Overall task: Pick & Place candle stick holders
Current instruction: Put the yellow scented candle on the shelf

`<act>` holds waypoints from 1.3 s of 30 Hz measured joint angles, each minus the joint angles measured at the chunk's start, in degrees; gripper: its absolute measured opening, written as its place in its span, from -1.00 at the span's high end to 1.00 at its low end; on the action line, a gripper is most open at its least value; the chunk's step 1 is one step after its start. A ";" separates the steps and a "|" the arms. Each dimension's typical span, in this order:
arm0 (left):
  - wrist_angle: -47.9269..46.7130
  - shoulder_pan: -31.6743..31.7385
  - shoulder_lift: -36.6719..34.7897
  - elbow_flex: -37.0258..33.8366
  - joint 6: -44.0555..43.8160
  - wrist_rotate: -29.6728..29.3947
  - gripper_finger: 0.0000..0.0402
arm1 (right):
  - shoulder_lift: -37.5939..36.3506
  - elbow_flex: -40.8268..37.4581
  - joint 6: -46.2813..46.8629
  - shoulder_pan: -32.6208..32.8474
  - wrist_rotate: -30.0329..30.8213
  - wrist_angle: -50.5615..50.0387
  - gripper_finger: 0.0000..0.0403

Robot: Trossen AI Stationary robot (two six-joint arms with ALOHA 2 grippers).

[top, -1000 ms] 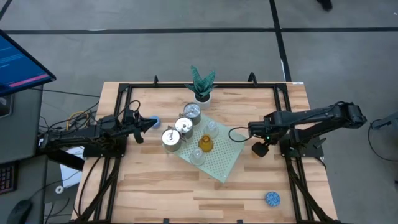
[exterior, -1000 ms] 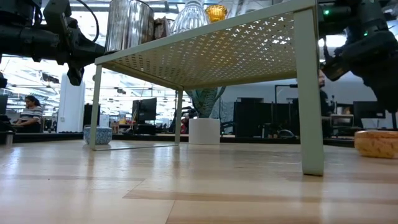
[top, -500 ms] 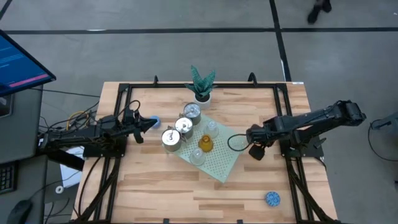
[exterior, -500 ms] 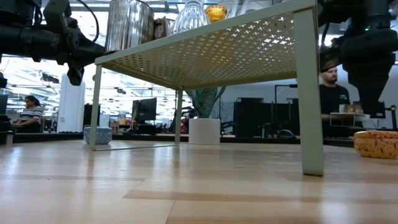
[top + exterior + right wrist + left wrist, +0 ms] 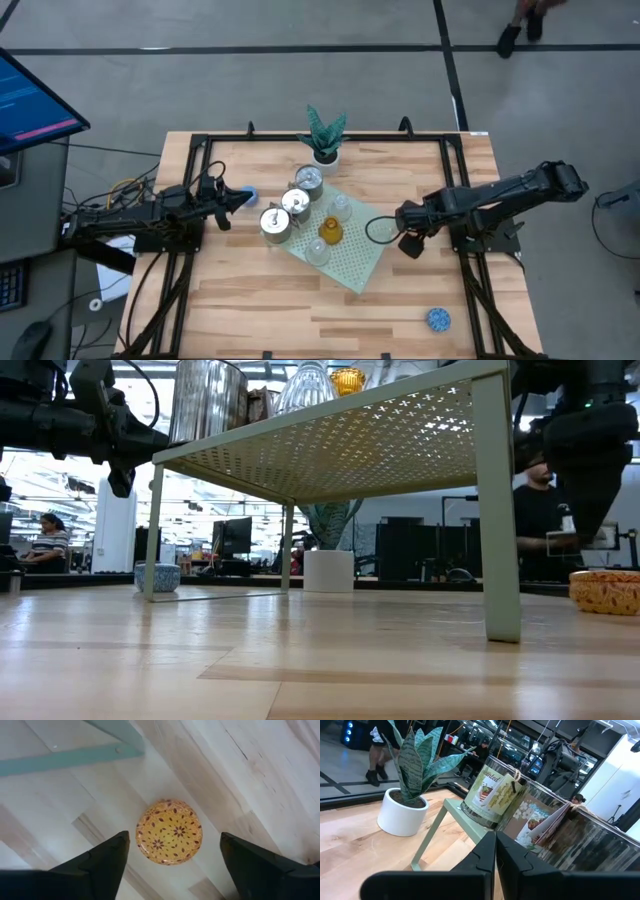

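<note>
I have the right gripper (image 5: 172, 857) hanging directly over the round orange patterned candle holder (image 5: 169, 832), fingers (image 5: 107, 860) spread open, one on each side of it and clear of it. The holder stands on the pale wooden table (image 5: 260, 775), just beside the green perforated stand's leg (image 5: 70, 759). No long axis matters here. The left gripper (image 5: 495, 852) waits closed near the far holders.

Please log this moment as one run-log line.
right gripper: open, above orange holder beside rack | left gripper: shut, waiting near blue holder | orange holder: on table, not yet gripped
</note>
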 joint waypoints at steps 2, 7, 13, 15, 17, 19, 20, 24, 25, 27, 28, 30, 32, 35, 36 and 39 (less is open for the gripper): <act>0.00 -0.02 0.00 -0.02 0.00 0.00 0.94 | 0.02 0.00 -0.17 0.30 0.06 0.29 -0.60; -0.01 -0.01 0.00 -0.02 0.00 0.02 0.94 | 0.02 0.00 -2.35 1.17 0.19 0.64 -0.93; 0.00 0.00 0.00 -0.02 0.00 0.00 0.94 | 0.02 0.00 -3.65 1.37 0.24 0.42 -0.89; 0.00 0.00 0.00 -0.01 0.00 0.02 0.94 | 0.18 0.00 -3.68 1.35 1.16 0.38 -0.89; 0.00 0.00 0.00 -0.02 0.00 0.01 0.94 | 1.28 -0.01 -3.49 1.33 1.50 0.29 -0.91; 0.00 -0.01 0.00 0.00 0.00 0.00 0.94 | 2.59 -0.41 -3.64 1.28 1.48 0.24 -0.95; -0.02 -0.02 0.00 -0.02 0.00 0.00 0.94 | 3.60 -0.67 -3.65 1.28 1.46 0.29 -0.97; 0.00 0.00 -0.02 -0.02 0.00 0.00 0.94 | 7.77 -0.68 -5.06 1.53 1.80 1.27 -0.97; 0.00 -0.02 -0.02 -0.02 0.00 0.02 0.94 | 8.36 -0.64 -5.45 1.72 2.06 1.98 -0.96; 0.00 -0.01 0.00 -0.02 0.00 0.00 0.94 | 8.79 -0.70 -6.15 2.03 2.08 3.90 -0.95; -0.01 -0.02 0.00 -0.02 0.00 0.01 0.94 | 8.79 -0.76 -6.37 2.04 1.97 4.30 -0.95; 0.00 -0.01 -0.01 -0.02 0.00 0.00 0.94 | 8.59 -0.79 -6.49 1.98 1.81 4.31 -0.96; 0.00 -0.02 -0.02 -0.02 0.00 0.00 0.94 | 7.77 -0.86 -6.74 2.01 1.43 3.80 -0.97; 0.00 -0.02 0.00 -0.02 0.00 0.02 0.94 | 5.36 -1.24 -6.86 2.63 1.01 2.88 -0.97; -0.01 -0.01 -0.01 -0.01 0.00 0.00 0.94 | 4.36 -1.19 -6.83 2.96 0.98 2.53 -0.97; -0.02 -0.02 -0.01 -0.02 0.00 0.02 0.94 | 1.37 -0.37 -7.07 4.43 1.03 1.48 -0.96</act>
